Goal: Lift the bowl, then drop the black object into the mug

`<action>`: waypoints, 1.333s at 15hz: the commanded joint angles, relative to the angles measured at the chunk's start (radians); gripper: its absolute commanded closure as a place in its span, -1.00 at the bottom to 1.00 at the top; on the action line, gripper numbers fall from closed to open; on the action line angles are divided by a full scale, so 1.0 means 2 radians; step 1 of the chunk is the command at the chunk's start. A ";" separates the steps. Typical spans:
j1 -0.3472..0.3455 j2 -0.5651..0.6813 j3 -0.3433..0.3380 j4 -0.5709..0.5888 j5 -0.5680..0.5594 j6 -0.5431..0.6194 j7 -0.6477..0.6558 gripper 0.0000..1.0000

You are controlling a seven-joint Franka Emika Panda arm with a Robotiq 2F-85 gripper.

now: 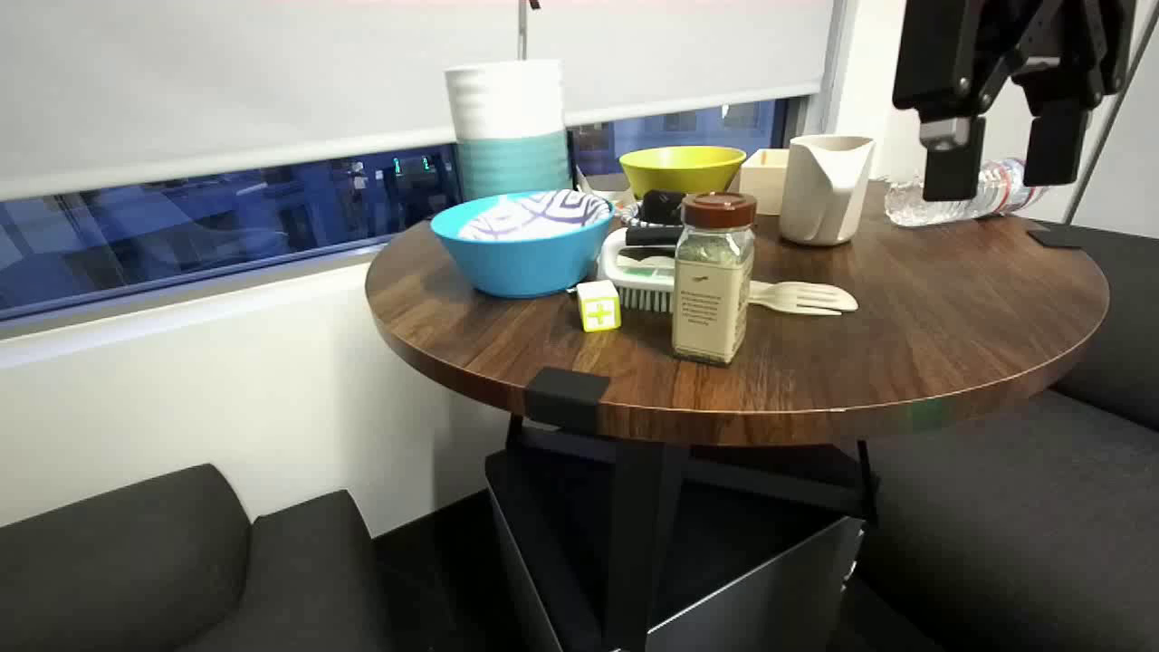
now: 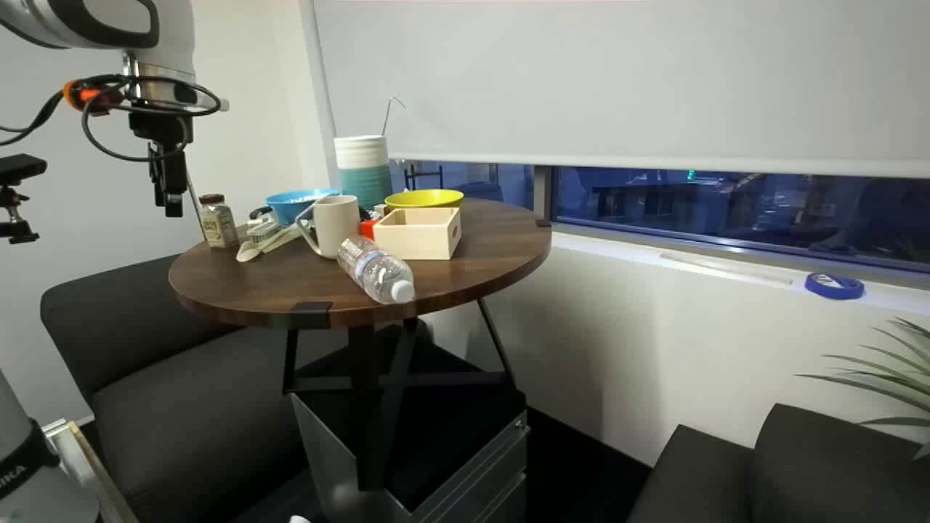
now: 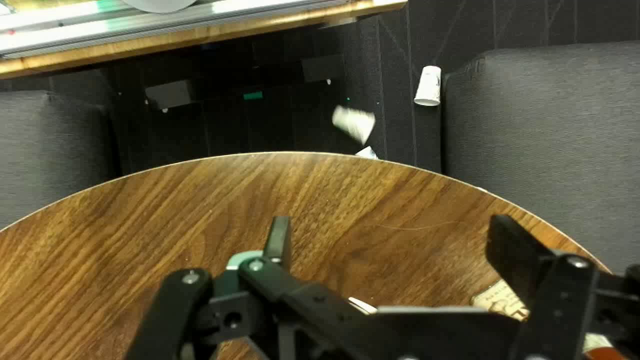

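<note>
The cream mug [image 1: 826, 192] stands upright on the round wooden table; it also shows in an exterior view [image 2: 338, 225] with its handle. A small part of the white bowl with dark stripes [image 1: 631, 215] shows behind the brown-lidded jar. A black object [image 1: 661, 206] is at that bowl, partly hidden by the jar; I cannot tell whether it lies inside. I cannot make out either in the other views. My gripper [image 1: 1005, 163] is open and empty, above table height; it also shows in an exterior view [image 2: 173, 202] and the wrist view [image 3: 390, 225], over bare wood.
The jar [image 1: 711, 294], white brush [image 1: 643, 281], fork [image 1: 810, 297] and small cube [image 1: 598, 306] are near the front. A light blue bowl [image 1: 525, 263], yellow bowl [image 1: 684, 163], teal-white vase [image 1: 512, 136], wooden box [image 2: 418, 236] and plastic bottle [image 2: 374, 269] stand or lie around.
</note>
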 commanded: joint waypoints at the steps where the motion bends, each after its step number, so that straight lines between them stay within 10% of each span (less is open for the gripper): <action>1: -0.003 0.000 0.002 0.001 0.001 -0.001 -0.001 -1.00; 13: -0.003 0.000 0.002 0.001 0.001 -0.001 -0.001 -1.00; 20: -0.037 -0.011 0.024 -0.044 -0.001 0.153 0.105 -1.00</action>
